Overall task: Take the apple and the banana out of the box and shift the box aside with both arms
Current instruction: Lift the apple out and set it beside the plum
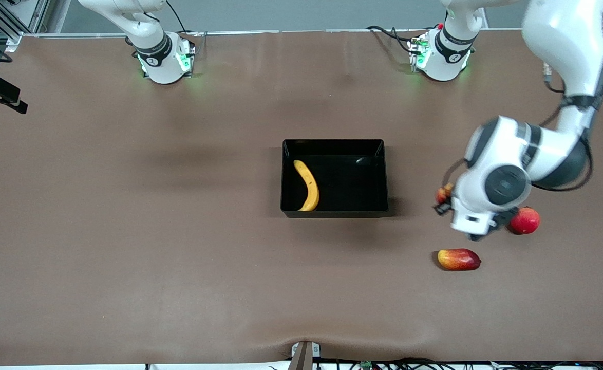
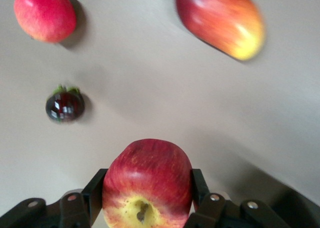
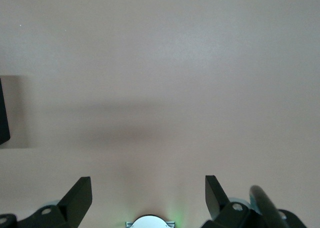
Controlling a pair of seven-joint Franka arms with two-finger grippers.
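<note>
From the front: midway through the first step, by the look of it, with the apple [image 1: 442, 194] already out of the box [image 1: 334, 177] and carried by the left gripper [image 1: 448, 201] above bare table toward the left arm's end, well apart from the box. Only an edge of the apple visible here, peeking out beside the white wrist, which is bent down steeply with its round cap facing the camera and the forearm folding back up toward its base. Nearby on the table, a round red fruit [image 1: 524, 220] just beside the wrist and a mango-like fruit [image 1: 458, 259] nearer the camera. Still lying in the box, along the wall toward the right arm's end: the banana [image 1: 308, 185]. Next, in all likelihood, lowering and releasing the apple onto a free patch clear of the other fruit, then fetching the banana. From the left wrist: apple [image 2: 147, 184] clamped between both fingers [image 2: 93, 190], stem dimple toward the lens, held above the table surface; below, the round red fruit [image 2: 45, 13], the mango-like fruit [image 2: 220, 18] and a small dark fruit with a green calyx [image 2: 65, 105], all well apart from each other. From the right wrist: right gripper [image 3: 148, 195] spread wide and holding nothing, waiting high above empty brown table, with a sliver of the box [image 3: 3, 112] at the frame's edge.
</note>
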